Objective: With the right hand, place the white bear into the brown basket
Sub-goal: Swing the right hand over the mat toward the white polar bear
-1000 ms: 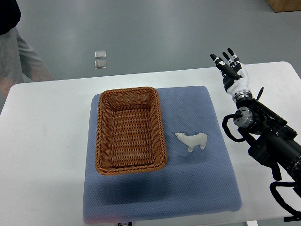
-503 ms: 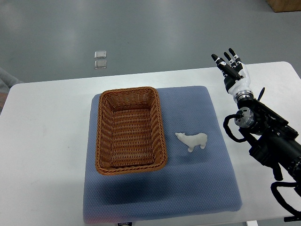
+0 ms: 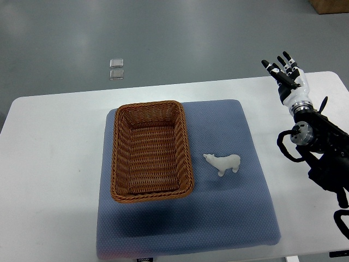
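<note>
A small white bear (image 3: 223, 162) lies on its side on the blue mat (image 3: 229, 218), just right of the brown wicker basket (image 3: 121, 158). The basket holds nothing. My right hand (image 3: 284, 69) is raised over the table's far right edge, well up and to the right of the bear, its fingers spread and holding nothing. Its dark forearm (image 3: 322, 153) runs down the right side of the picture. No left arm shows.
The mat lies on a white table (image 3: 54, 164). Two small clear squares (image 3: 116, 69) lie on the grey floor beyond the table. A brown box corner (image 3: 330, 5) shows at the top right.
My right hand has moved to the right and slightly up, away from the mat. The person at the far left edge has left the view. The bear and basket have not moved.
</note>
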### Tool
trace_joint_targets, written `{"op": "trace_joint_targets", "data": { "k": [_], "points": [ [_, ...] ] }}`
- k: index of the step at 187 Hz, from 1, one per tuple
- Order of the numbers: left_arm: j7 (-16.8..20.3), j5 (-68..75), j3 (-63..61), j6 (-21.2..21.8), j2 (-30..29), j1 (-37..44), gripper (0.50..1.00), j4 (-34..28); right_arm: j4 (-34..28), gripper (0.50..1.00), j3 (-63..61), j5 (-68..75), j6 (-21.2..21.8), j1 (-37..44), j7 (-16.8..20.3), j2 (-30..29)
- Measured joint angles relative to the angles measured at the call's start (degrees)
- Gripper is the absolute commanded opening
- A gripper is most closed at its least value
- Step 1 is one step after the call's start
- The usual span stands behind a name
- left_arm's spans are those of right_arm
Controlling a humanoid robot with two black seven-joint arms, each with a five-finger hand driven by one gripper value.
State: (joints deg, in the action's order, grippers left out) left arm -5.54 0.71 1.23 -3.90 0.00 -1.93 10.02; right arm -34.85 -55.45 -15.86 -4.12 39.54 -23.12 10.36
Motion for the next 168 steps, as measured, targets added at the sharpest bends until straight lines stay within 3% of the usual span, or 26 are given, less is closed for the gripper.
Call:
{"op": "trace_joint_targets", "data": {
  "k": [46,102,129,168],
  "points": [
    [0.00,0.00,0.00,0.00,0.00,0.00,1.000,0.00,-8.71,0.921,6.73,-9.90,0.59,0.92,0.39,8.56],
    [0.00,0.00,-0.03,0.00,0.00,0.00,1.000,0.00,-17.27,0.919,23.73,-26.10,5.78,8.78,1.37,20.64],
    [0.00,0.00,-0.06,0.02,0.00,-0.01,1.000,0.00,-21.91,0.919,31.87,-32.88,9.62,13.72,1.40,25.70],
    [0.00,0.00,-0.06,0.03,0.00,-0.04,1.000,0.00,-28.11,0.919,38.56,-43.97,18.96,20.35,1.41,30.97]
  ]
}}
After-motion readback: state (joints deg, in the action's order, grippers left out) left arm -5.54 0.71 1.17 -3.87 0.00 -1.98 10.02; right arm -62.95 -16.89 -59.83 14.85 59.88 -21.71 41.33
